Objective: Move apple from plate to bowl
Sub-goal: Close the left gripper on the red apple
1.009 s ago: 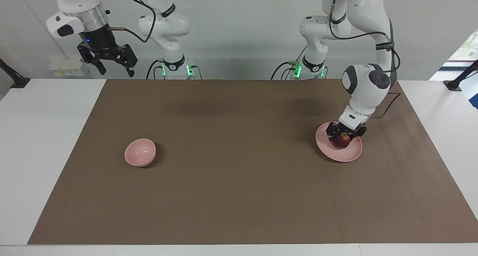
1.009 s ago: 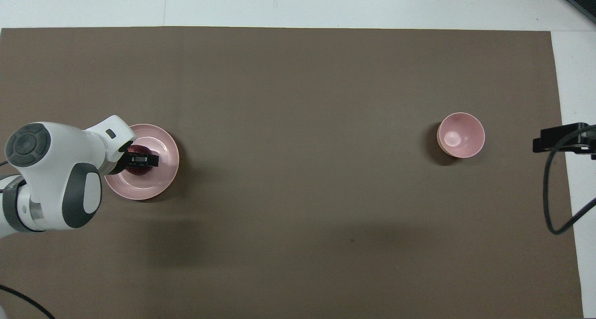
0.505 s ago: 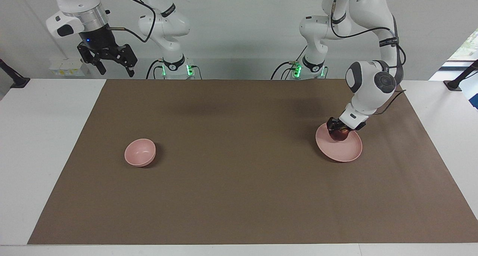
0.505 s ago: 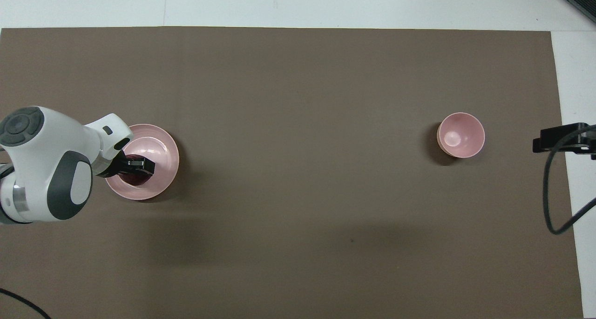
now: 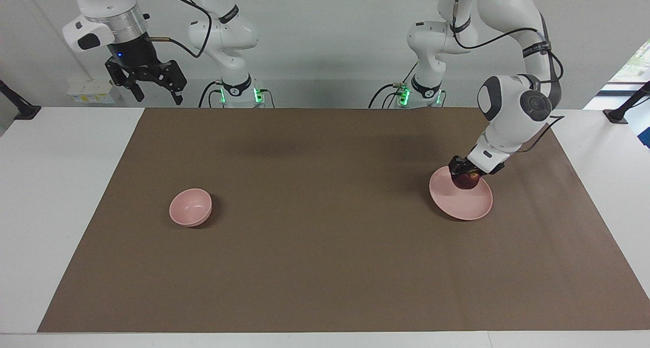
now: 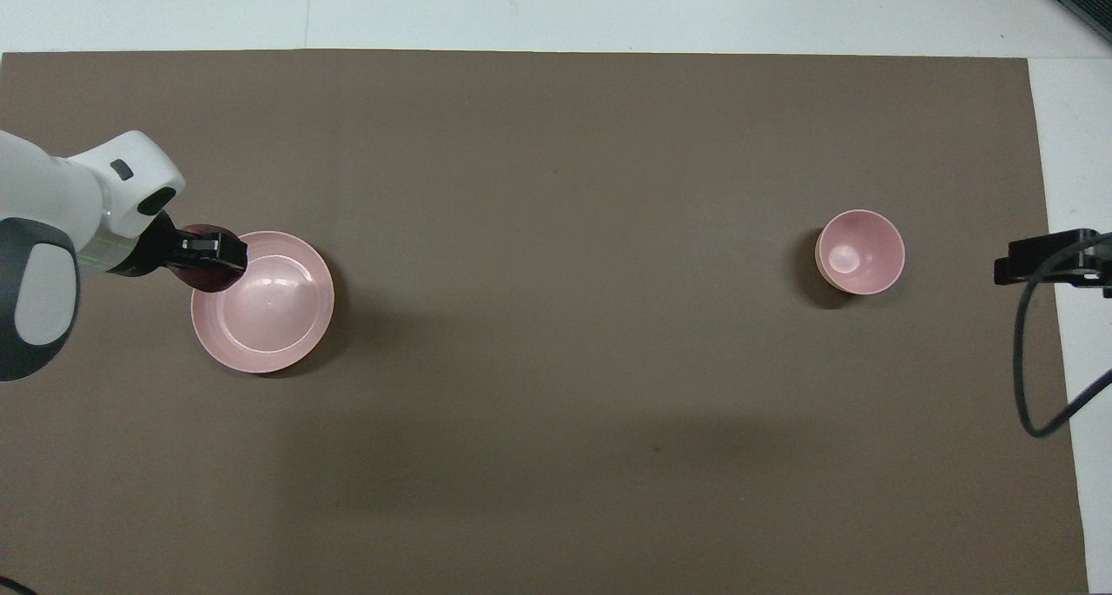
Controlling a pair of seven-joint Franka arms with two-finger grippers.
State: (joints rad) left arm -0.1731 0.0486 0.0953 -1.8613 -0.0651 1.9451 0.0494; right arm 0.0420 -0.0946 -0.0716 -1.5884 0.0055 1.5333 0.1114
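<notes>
Since a second ago the left gripper (image 5: 465, 171) has closed on the apple (image 5: 465, 180) and lifted it nearly straight up from the middle of the plate (image 5: 464, 206); in the overhead view the plate's centre is now bare and the apple (image 6: 207, 258) overlaps the rim at the left arm's end of the table. Fingers clamp the dark red fruit from either side; the grip looks firm, with the apple mostly tucked under the black gripper body. In the facing view the apple is lifted well above the plate. Step in hand, as I judge it: pick done, lift well under way; transport not yet started. The bowl (image 5: 190, 207) sits empty toward the right arm's end of the brown mat (image 5: 325, 266), well apart from the plate. The right gripper (image 5: 147, 81) waits raised above the table edge at its own end, fingers spread, holding nothing. Next move calls for a long carry across the mat to above the bowl, or a handover to the right arm if the reach falls short. Bowl is narrow, so release should be centred and low.
</notes>
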